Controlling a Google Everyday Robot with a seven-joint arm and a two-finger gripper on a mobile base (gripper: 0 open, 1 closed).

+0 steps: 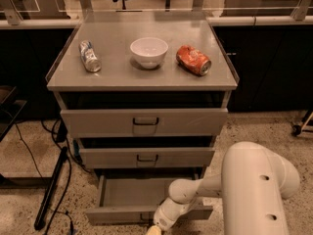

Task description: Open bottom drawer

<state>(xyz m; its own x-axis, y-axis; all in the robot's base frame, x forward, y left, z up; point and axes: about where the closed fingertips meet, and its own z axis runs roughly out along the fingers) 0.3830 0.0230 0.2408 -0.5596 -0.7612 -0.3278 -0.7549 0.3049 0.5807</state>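
Bottom drawer (129, 194) open toward 6 o'clock, long axis 9-to-3; my gripper (154, 228) at its front edge, grip I cannot tell.

claw (152, 230) cut off at lower edge, before bottom drawer (128, 194), front partly behind arm (195, 192)

Warm light, gripper (152, 229) dim at bottom edge
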